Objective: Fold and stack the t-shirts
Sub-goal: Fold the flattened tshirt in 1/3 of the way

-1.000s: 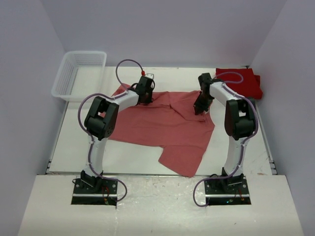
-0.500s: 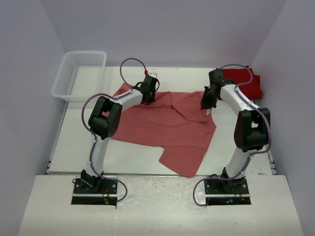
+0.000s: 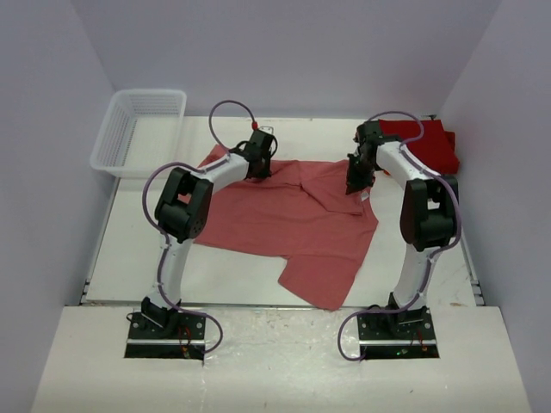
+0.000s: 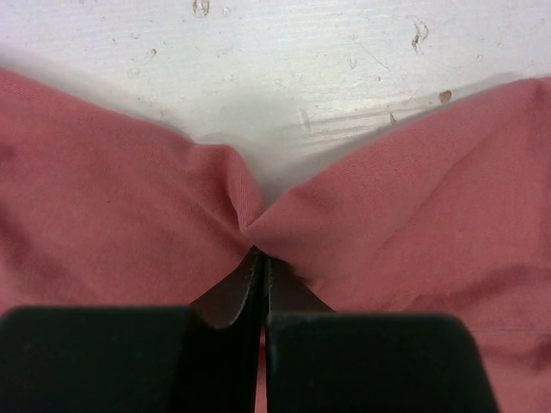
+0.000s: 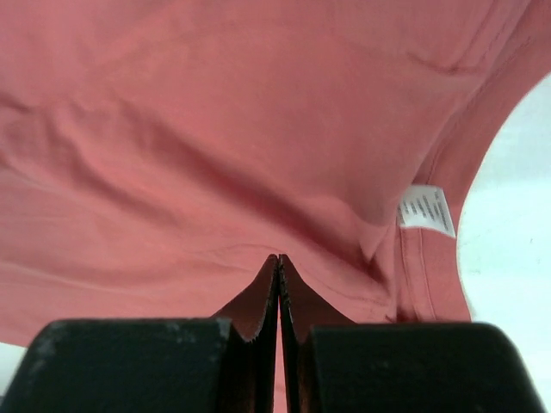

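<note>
The salmon-red t-shirt (image 3: 293,219) lies opened out and rumpled across the middle of the bench (image 3: 224,275), with one flap trailing toward the near edge, right of centre. Its far edge is gathered at one place. At the far left of the shirt, the left hand (image 3: 258,162) is closed on a pinch of the cloth. In the left wrist view its two fingers (image 4: 362,361) are pressed together, the fabric is drawn to a puckered point at their tips, and bare, scuffed bench lies just beyond. At the far right of the shirt, the right hand (image 3: 356,181) is shut but empty, just above the cloth. In the right wrist view its fingers (image 5: 129,361) meet with no fabric nipped at the tips. A white label (image 5: 426,209) is sewn beside a curved, hemmed edge on the right. The folded deep-red t-shirts (image 3: 426,144) form a flat pile in the far right corner of the bench, just beyond the right arm and apart from the spread shirt. A white mesh basket (image 3: 138,129) stands at the far left corner, near the shirt's far left corner but not touching it. A purple cable (image 3: 225,116) loops above each arm. Pale lilac walls enclose the bench on the left, far and right sides.
</note>
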### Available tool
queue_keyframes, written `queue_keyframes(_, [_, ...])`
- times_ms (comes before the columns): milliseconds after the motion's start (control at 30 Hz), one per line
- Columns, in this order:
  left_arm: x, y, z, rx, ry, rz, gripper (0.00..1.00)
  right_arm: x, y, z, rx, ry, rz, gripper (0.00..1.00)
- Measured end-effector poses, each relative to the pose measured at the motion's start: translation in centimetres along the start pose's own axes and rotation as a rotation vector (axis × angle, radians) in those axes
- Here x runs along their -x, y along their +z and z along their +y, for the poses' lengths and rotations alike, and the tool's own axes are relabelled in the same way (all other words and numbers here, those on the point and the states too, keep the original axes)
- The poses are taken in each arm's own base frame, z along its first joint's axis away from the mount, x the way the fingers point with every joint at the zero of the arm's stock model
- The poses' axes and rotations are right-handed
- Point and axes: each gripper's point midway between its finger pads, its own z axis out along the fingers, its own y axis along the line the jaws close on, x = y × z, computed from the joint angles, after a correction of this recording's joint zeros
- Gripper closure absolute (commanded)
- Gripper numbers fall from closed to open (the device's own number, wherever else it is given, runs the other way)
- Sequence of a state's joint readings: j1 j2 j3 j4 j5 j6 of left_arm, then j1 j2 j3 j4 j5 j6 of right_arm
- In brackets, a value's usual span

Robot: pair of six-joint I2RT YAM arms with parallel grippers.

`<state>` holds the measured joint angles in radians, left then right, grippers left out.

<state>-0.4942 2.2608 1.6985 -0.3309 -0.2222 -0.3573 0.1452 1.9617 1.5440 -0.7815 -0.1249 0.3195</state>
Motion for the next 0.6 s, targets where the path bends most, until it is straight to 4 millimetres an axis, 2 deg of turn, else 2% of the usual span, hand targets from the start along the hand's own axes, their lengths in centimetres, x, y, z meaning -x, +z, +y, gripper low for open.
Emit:
queue_keyframes(67, [0.2,0.1,0.3,-0.011,-0.01,0.003,1.0,-1.0,0.8,-0.6,-0.03,0.005,0.055,1.0])
queue_keyframes(133, [0.4,0.2,0.9,-0.021,-0.026,0.008,1.0,-0.9,1.0,-0.9,-0.058,0.005,0.075,1.0])
queue_keyframes(400, [1.7,1.1,6.3,-0.003,-0.118,0.017,1.0,3.8,1.6,-1.9,-0.19,-0.034,0.057,1.0])
queue_keyframes(600, [2.0,1.2,8.1,0.017,-0.141,0.018,1.0,4.0,3.1,-3.3,-0.247,-0.067,0.1,1.0])
